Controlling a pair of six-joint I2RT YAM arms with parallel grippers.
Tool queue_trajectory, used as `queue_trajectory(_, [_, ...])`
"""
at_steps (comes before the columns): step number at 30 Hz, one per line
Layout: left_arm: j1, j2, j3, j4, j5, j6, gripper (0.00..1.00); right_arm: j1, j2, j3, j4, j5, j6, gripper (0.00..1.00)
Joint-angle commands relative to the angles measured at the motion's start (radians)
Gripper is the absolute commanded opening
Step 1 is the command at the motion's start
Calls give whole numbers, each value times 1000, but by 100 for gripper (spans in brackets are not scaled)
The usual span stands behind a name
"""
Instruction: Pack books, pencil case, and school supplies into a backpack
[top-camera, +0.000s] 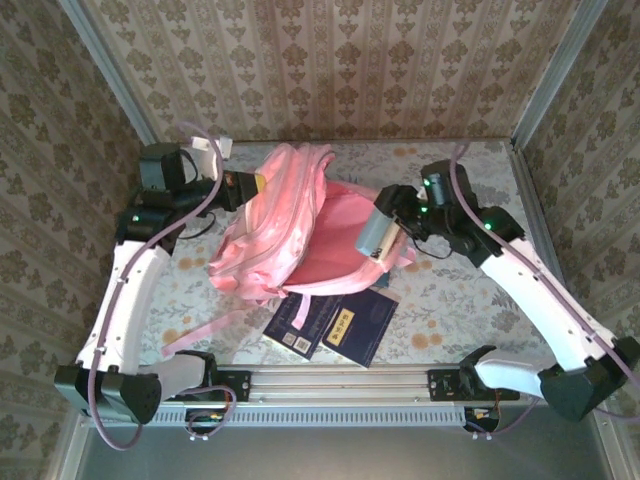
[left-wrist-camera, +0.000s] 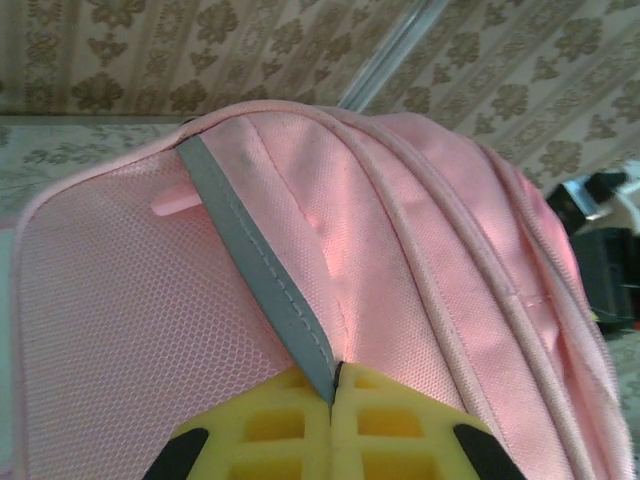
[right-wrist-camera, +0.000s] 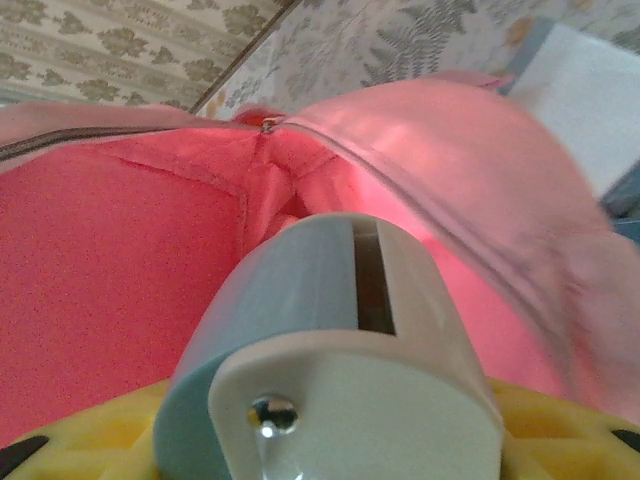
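Pinching grey trim (left-wrist-camera: 262, 262) of backpack (top-camera: 290, 205) in left gripper (left-wrist-camera: 335, 388), centre left, to hold mouth open; clamping pencil case in right gripper (top-camera: 393, 226) above opening

Soft, even light, warm cast; faint shadows. Top view hazy. Right wrist view: pencil case up close; backpack (right-wrist-camera: 480, 170) edge smeared.

Pink backpack (top-camera: 280, 230) lies on the table (top-camera: 450, 300). Left gripper (top-camera: 258, 186) pinches its top edge; right gripper (top-camera: 395, 222) holds the grey-blue pencil case over its open mouth. Two navy books (top-camera: 345, 322) (one yellow label) overlap at its near edge, w/ a strap (top-camera: 205, 330) trailing near-left.
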Motion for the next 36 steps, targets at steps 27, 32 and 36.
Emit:
queue_trajectory(27, [-8,60,-4,423,145,-91,0,365,721,194,590,75,474,89])
queue_trajectory(32, [-2,55,-3,415,137,-89,0,361,676,145,662,74,385,93])
queue_trajectory(36, [10,35,-13,384,97,-73,0,354,627,158,615,66,230,93])
